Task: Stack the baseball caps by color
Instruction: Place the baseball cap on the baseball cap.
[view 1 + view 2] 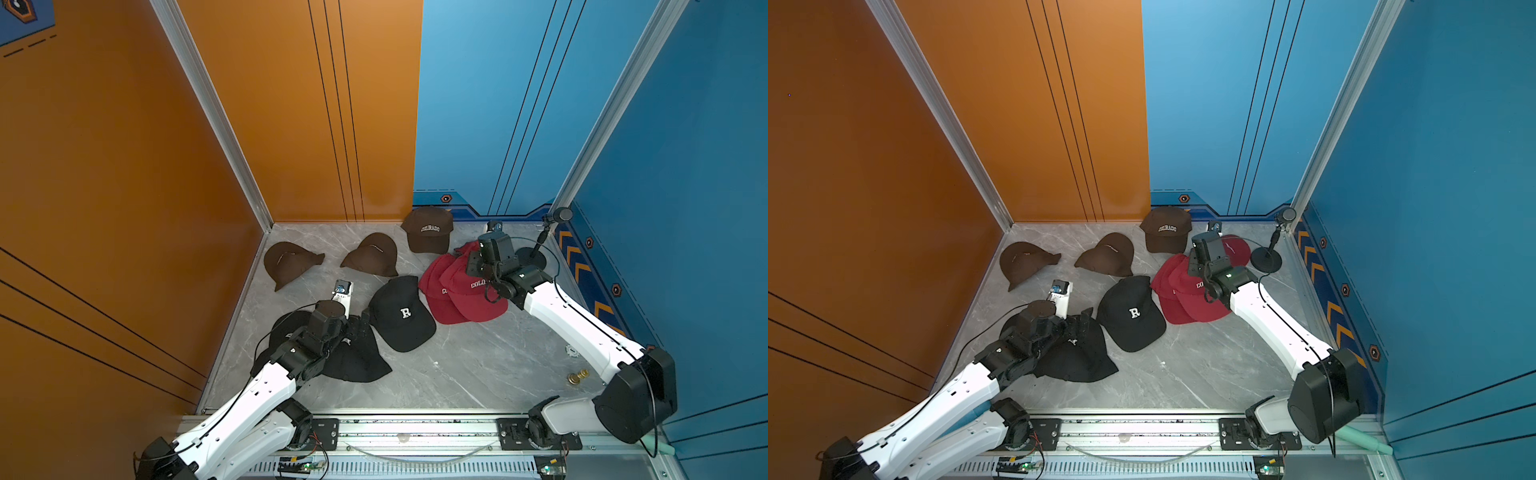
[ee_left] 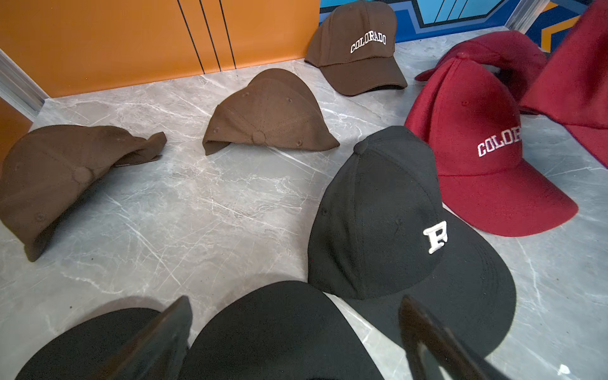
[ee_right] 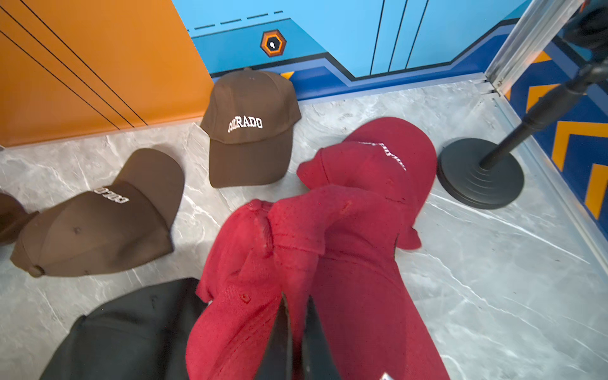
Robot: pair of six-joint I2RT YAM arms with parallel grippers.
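Three brown baseball caps lie apart along the back: one at the left (image 1: 293, 264), one in the middle (image 1: 372, 254), and a "COLORADO" one (image 1: 428, 230) against the wall. A black "R" cap (image 1: 401, 313) sits mid-table. My left gripper (image 2: 296, 307) is open and hovers over two overlapping black caps (image 1: 353, 357), with one crown (image 2: 279, 329) between its fingers, apart from both. The red caps (image 1: 457, 291) lie piled at the right. My right gripper (image 3: 296, 297) is shut on the top red cap (image 3: 355, 263), pinching its fabric. A third red cap (image 3: 388, 148) lies behind.
A black round-based microphone stand (image 1: 536, 255) stands right behind the red pile, close to the right arm. A small brass fitting (image 1: 577, 376) lies near the front right. Orange wall (image 1: 124, 208) at the left and blue wall (image 1: 685, 208) at the right close in the marble table (image 1: 478, 365).
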